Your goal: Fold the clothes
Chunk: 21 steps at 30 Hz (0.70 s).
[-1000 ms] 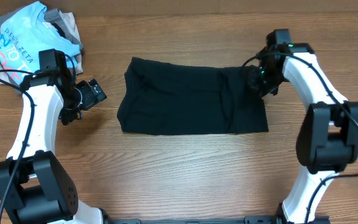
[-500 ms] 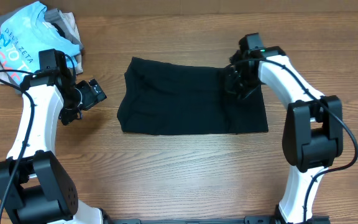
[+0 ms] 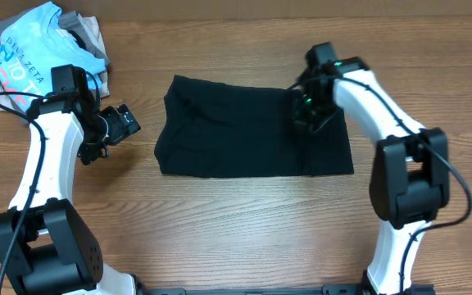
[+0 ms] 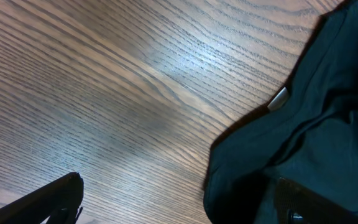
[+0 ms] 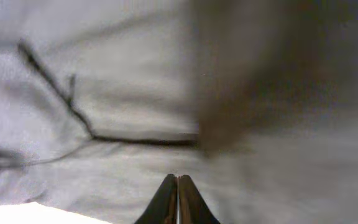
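Wood-grain table point(image 3: 244, 229), brown, grain running left to right. Black garment point(image 3: 236, 131) lies flat mid-table as a rough rectangle, long side left to right, a folded layer over its right end; small white label point(image 4: 278, 98) at its left edge. Far-left corner: blue tee point(image 3: 23, 49) with lettering, lying on grey and beige garments point(image 3: 88, 33).

a robotics lab or test bench is suggested, though the room itself is hardly seen: a left arm point(image 3: 43, 164) and a right arm point(image 3: 383, 98) are mounted at a wood-grain table point(image 3: 244, 229), where a black garment point(image 3: 236, 135) is spread and other garments point(image 3: 23, 49) are heaped.
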### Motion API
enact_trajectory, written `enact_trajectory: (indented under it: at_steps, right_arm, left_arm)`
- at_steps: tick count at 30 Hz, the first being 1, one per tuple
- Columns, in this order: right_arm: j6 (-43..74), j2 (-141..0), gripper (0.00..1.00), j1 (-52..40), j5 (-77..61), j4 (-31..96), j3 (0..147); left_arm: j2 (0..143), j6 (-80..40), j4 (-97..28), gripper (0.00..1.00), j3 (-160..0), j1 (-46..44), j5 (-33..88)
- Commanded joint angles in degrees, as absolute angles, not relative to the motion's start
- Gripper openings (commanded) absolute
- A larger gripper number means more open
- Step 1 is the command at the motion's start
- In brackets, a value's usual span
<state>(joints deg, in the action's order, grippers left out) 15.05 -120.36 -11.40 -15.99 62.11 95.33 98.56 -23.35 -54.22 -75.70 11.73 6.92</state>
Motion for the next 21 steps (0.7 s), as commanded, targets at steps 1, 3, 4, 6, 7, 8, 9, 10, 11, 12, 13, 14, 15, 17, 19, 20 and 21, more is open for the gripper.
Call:
enact_trajectory:
  at_steps: [1,3,4,6,7,8,9,10,11,12,13,14,15,17,19,20,21]
  right_arm:
    - [15.0,-114.2,0.19,-6.8,-8.4,63.6,97.9]
    - [13.5,-113.9,0.24,-4.1,-7.8,65.3,97.9]
    - [13.0,-114.0,0.24,-2.9,-7.8,66.2,97.8]
    - [13.0,-114.2,0.16,-1.0,-8.2,66.6,97.1]
    - [13.0,-114.2,0.13,-0.3,-8.2,66.2,96.3]
    - [12.5,-114.2,0.12,0.2,-8.1,65.5,95.6]
    - [11.7,-114.2,0.12,0.7,-8.1,64.7,95.0]
    - [11.5,-114.3,0.14,1.0,-7.6,63.9,94.5]
    - [11.5,-114.3,0.23,1.4,-7.3,62.8,93.9]
    - [11.5,-114.5,0.35,1.9,-7.4,62.2,93.8]
    - [11.5,-114.7,0.45,2.3,-7.4,61.8,93.8]
    - [11.4,-114.9,0.63,2.8,-7.2,61.6,93.8]
    - [10.7,-114.9,0.8,3.4,-7.0,61.4,93.8]
    - [8.6,-114.9,1.0,5.0,-5.8,60.7,93.8]
    - [8.5,-114.9,1.0,7.2,-4.1,59.6,93.8]
    - [8.5,-114.9,1.0,8.6,-4.3,59.2,93.8]
    - [8.5,-114.9,1.0,10.2,-5.4,59.0,93.8]
  left_arm:
    - [97.8,-21.8,-54.2,1.0,-76.2,11.9,7.5]
    - [97.8,-21.8,-54.2,1.0,-76.2,11.9,7.5]
    - [97.8,-21.8,-54.2,1.0,-76.2,11.9,7.6]
    - [97.8,-21.8,-54.2,1.0,-76.2,11.9,7.5]
    - [97.8,-21.8,-54.2,1.0,-76.2,11.9,7.5]
    - [97.8,-21.8,-54.2,1.0,-76.2,11.9,7.5]
    - [97.8,-21.8,-54.2,1.0,-76.2,11.9,7.6]
    - [97.8,-21.8,-54.2,1.0,-76.2,11.9,7.6]
    - [97.8,-21.8,-54.2,1.0,-76.2,11.9,7.5]
    - [97.8,-21.8,-54.2,1.0,-76.2,11.9,7.5]
    - [97.8,-21.8,-54.2,1.0,-76.2,11.9,7.5]
    - [97.8,-21.8,-54.2,1.0,-76.2,11.9,7.5]
    - [97.8,-21.8,-54.2,1.0,-76.2,11.9,7.5]
    - [97.8,-21.8,-54.2,1.0,-76.2,11.9,7.5]
    - [97.8,-21.8,-54.2,1.0,-76.2,11.9,7.5]
    - [97.8,-21.8,-54.2,1.0,-76.2,11.9,7.5]
    - [97.8,-21.8,-54.2,1.0,-76.2,11.9,7.5]
